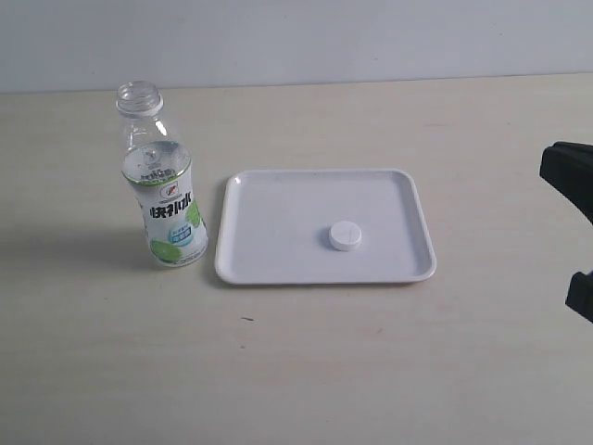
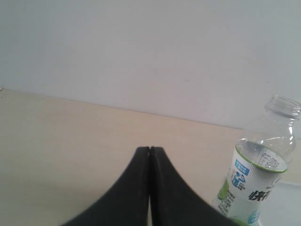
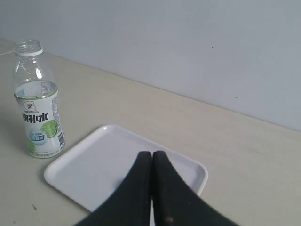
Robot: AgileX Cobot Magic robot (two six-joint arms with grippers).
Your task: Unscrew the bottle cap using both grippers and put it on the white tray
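Fingers of the left arm [image 2: 134, 188] are pressed together along their whole visible length, with only a thin seam between them and nothing held. The right arm's fingers [image 3: 136, 193] are closed the same way, tip against tip, also holding nothing. In both wrist views the fingers run off the picture's edge, so the gripper bodies behind them cannot be seen.

In the exterior view the left arm does not appear. Two black shapes [image 1: 567, 176] cut off by the right edge belong to the right arm, but which part they are cannot be made out.

The bottle cap [image 1: 345, 235] lies flat on the white tray [image 1: 278, 190], right of the tray's middle and towards its near rim, touching none of the rims. The right wrist view shows the tray [image 3: 89, 172], but the closed fingers cover part of it and only a small part of the cap is visible there.

The bottle [image 1: 165, 185] stands upright on the worktop [image 1: 371, 371] just left of the tray, with a narrow gap between them; its threaded neck is open. The left wrist view cuts off the bottle [image 2: 256, 174] at its lower part.
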